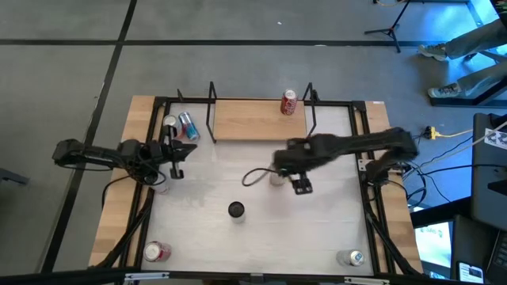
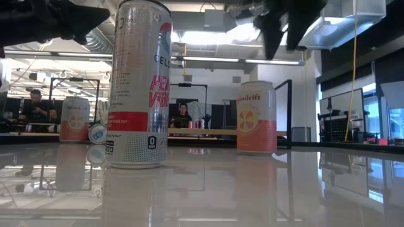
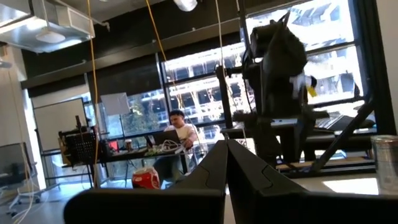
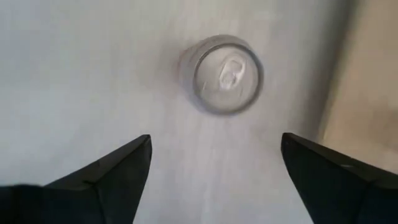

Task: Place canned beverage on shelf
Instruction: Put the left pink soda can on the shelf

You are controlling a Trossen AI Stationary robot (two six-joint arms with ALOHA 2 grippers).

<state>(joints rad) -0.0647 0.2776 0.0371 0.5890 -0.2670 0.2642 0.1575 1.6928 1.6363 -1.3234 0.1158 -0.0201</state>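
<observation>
An open-plan lab: exposed ducts (image 2: 95, 39) overhead (people (image 3: 180, 134) at desks).

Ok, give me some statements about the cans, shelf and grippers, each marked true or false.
1. One red can stands on the shelf. True.
2. The right gripper holds a can. False: it is open above an upright can on the table.
3. The left gripper is shut. True.
4. The dark-topped can lies on its side. False: it stands upright.
5. The shelf is full. False: one can only.

Grey floor (image 1: 238, 24), large windows (image 3: 205, 81)
</observation>
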